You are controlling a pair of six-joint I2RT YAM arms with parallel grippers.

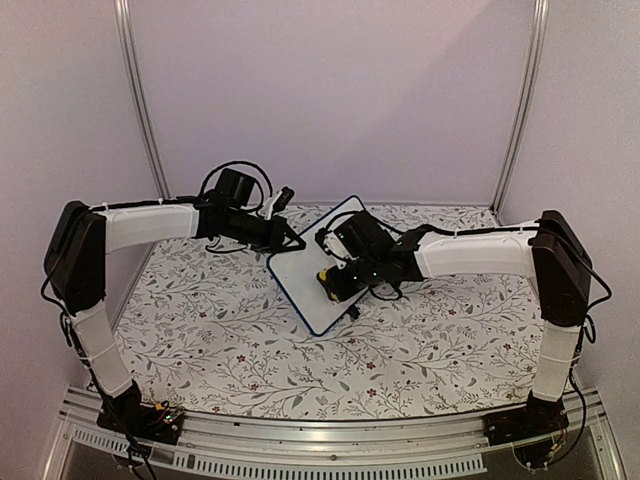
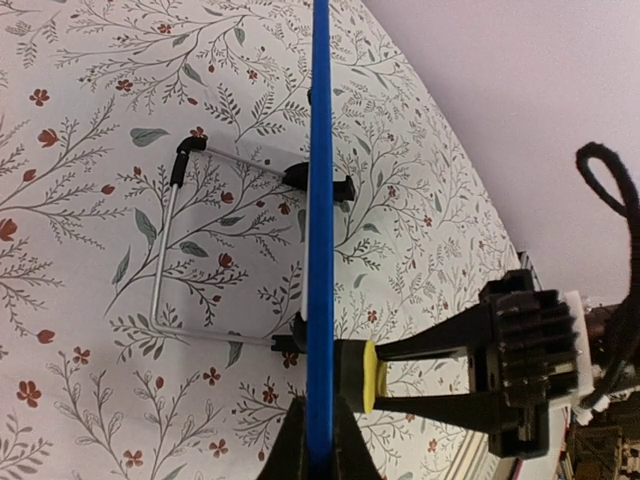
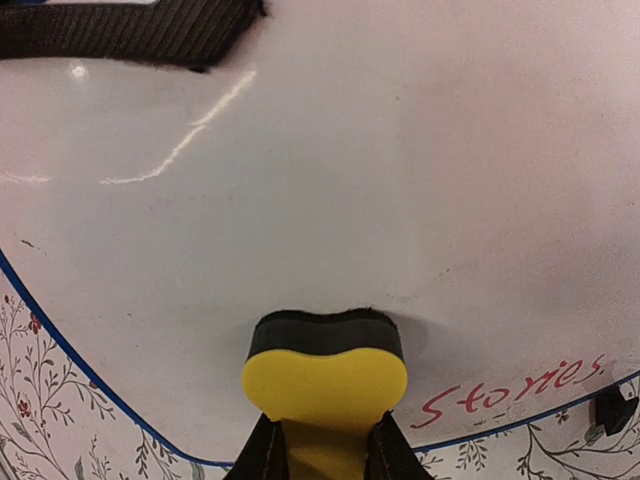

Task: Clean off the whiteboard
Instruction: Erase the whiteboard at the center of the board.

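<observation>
The small rectangular white whiteboard with a thin blue frame and rounded corners (image 1: 300, 275) sits near the middle of the floral-patterned tablecloth (image 1: 220, 320), turned at an angle, with 1 corner pointing toward the back wall. The left gripper (image 1: 290, 240) is at the board's upper left edge. In the left wrist view its 2 dark fingers (image 2: 300, 445) are closed tight on the blue frame (image 2: 320, 200), seen edge-on, 1 finger on each side of it. Behind the board, a bent silver wire stand with black ends (image 2: 165, 250) folds out from 2 small black clips on the frame. Whether the stand bears on the cloth I cannot tell. In front of the board, the right gripper (image 1: 335, 282) is clamped nearly closed on a small yellow sponge eraser with a black felt layer (image 3: 325, 380), its fingertips squeezing the yellow foam into a waist. The black felt is pressed flat against the board's white face (image 3: 350, 180), low down and near the bottom edge. Just right of the sponge, along that same edge, 1 handwritten red word, "Stories" (image 3: 510, 390), is on the board. The face above and to the left of the sponge is bare white with light streaks. A small black foot (image 3: 612, 408) sits below the frame, right of the word. A dark mesh-textured part (image 3: 120, 30) covers the board's top left corner.
</observation>
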